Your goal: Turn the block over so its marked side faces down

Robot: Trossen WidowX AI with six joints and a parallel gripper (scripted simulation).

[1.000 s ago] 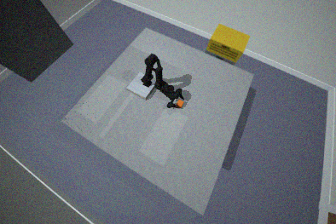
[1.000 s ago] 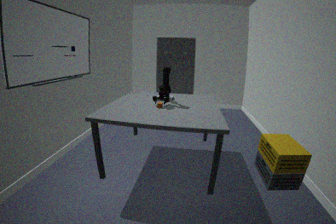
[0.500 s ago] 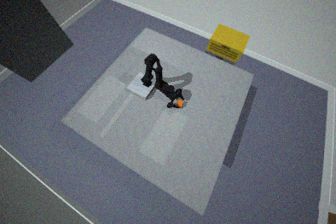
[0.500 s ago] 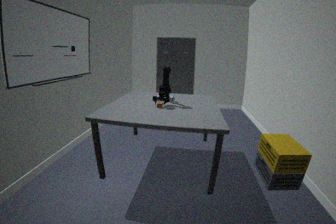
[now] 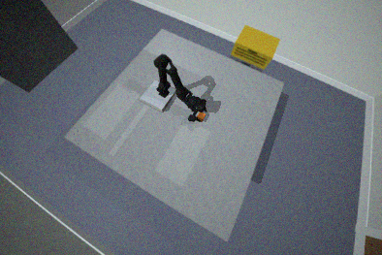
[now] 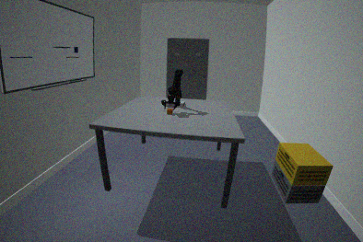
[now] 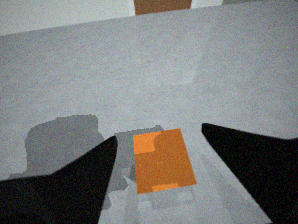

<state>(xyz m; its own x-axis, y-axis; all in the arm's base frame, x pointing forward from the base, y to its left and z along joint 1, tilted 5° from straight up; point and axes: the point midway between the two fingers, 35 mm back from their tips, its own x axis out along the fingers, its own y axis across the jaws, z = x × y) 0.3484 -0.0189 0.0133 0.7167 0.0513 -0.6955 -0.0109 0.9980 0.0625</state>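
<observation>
The arm (image 5: 171,79) reaches low, fingers spread wide, gripping nothing.
</observation>
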